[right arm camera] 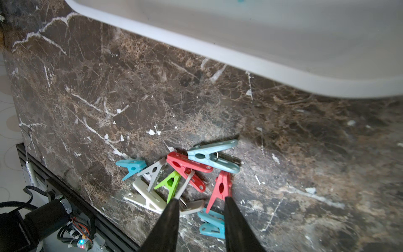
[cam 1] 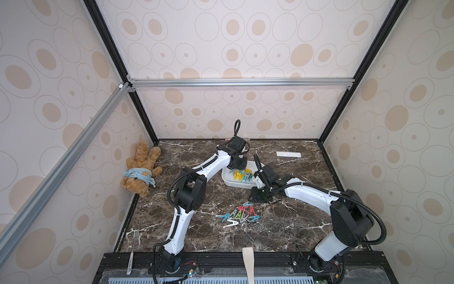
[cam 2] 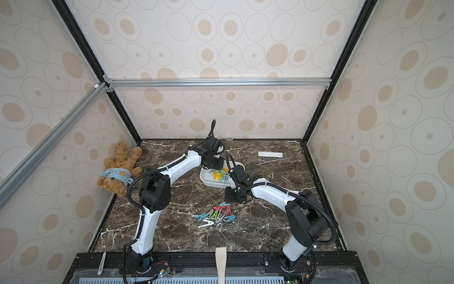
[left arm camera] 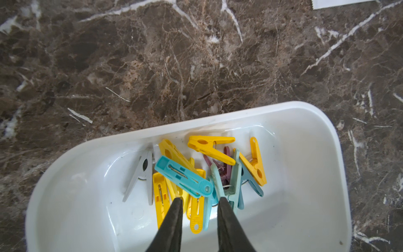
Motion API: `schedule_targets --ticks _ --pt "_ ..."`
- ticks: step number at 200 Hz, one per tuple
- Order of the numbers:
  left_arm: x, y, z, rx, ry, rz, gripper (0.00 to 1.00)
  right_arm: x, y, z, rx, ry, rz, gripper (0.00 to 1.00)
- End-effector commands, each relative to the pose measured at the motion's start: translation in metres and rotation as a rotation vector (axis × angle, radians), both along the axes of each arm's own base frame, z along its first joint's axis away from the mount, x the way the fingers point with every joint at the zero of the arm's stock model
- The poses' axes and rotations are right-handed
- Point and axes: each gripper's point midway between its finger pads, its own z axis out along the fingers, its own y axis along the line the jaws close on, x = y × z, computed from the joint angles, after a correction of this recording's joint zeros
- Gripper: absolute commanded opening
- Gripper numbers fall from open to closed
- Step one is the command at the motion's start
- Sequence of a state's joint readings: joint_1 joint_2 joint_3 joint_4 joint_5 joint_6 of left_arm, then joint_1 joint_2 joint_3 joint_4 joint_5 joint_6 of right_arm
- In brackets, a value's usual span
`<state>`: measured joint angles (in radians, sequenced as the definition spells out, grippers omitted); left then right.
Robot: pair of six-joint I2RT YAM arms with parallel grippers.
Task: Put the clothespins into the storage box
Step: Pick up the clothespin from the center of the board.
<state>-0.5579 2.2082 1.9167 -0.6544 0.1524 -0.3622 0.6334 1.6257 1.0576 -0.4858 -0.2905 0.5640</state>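
Left gripper (left arm camera: 200, 199) hangs open and empty over the storage box (left arm camera: 305, 196), where clothespins (left arm camera: 184, 179) lie heaped; right gripper (right arm camera: 201, 199), jaws parted, hovers above loose clothespins (right arm camera: 185, 168) on the worktop (right arm camera: 130, 87), apparently poised for pickup.

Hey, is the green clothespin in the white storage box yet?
No, the green clothespin lies on the table, outside the storage box.

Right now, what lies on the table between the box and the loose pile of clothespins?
Only bare marble between box and pile, clear in the right wrist view; in both top views the right gripper hangs over that gap.
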Motion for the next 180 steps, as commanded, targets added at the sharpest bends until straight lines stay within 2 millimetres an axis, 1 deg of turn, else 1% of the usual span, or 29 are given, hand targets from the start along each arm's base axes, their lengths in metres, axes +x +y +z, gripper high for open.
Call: schedule_targets --ticks 1,16,17,30,48,55,59,82,85,90,107,132,162,180 --pt "-0.002 0.012 0.046 -0.027 -0.090 0.003 0.33 0.010 0.000 0.001 -0.010 -0.003 -0.039 0.37" --pt "-0.009 0.019 0.059 -0.038 -0.127 0.012 0.38 0.011 0.001 -0.001 -0.009 0.006 -0.054 0.37" --pt "-0.010 0.020 0.057 -0.035 -0.125 0.013 0.38 0.011 0.001 -0.001 -0.009 0.007 -0.055 0.37" --pt "-0.019 0.031 0.067 -0.038 -0.159 0.028 0.41 0.011 0.003 -0.003 -0.003 0.018 -0.065 0.37" --pt "-0.032 0.048 0.077 -0.047 -0.193 0.055 0.43 0.010 0.002 -0.008 -0.007 0.031 -0.071 0.37" --pt "-0.039 0.054 0.077 -0.048 -0.194 0.064 0.44 0.009 0.000 -0.009 -0.011 0.033 -0.074 0.37" --pt "-0.043 0.057 0.082 -0.054 -0.205 0.069 0.44 0.008 -0.001 -0.010 -0.015 0.035 -0.076 0.37" --pt "-0.065 0.078 0.091 -0.061 -0.242 0.102 0.45 0.005 -0.003 -0.014 -0.026 0.049 -0.087 0.37" --pt "-0.068 0.080 0.088 -0.059 -0.241 0.107 0.45 0.006 -0.003 -0.014 -0.026 0.052 -0.089 0.38" --pt "-0.072 0.085 0.092 -0.066 -0.254 0.118 0.45 0.006 -0.002 -0.015 -0.026 0.060 -0.088 0.38" --pt "-0.086 0.098 0.090 -0.089 -0.263 0.148 0.46 0.009 0.004 -0.017 -0.022 0.083 -0.094 0.40" --pt "-0.102 0.115 0.089 -0.121 -0.273 0.181 0.46 0.016 0.008 -0.021 -0.029 0.100 -0.110 0.40" --pt "-0.111 0.132 0.095 -0.135 -0.295 0.209 0.47 0.016 0.003 -0.027 -0.080 0.118 -0.114 0.41" --pt "-0.114 0.137 0.098 -0.150 -0.307 0.216 0.48 0.014 -0.001 -0.033 -0.108 0.136 -0.120 0.42"
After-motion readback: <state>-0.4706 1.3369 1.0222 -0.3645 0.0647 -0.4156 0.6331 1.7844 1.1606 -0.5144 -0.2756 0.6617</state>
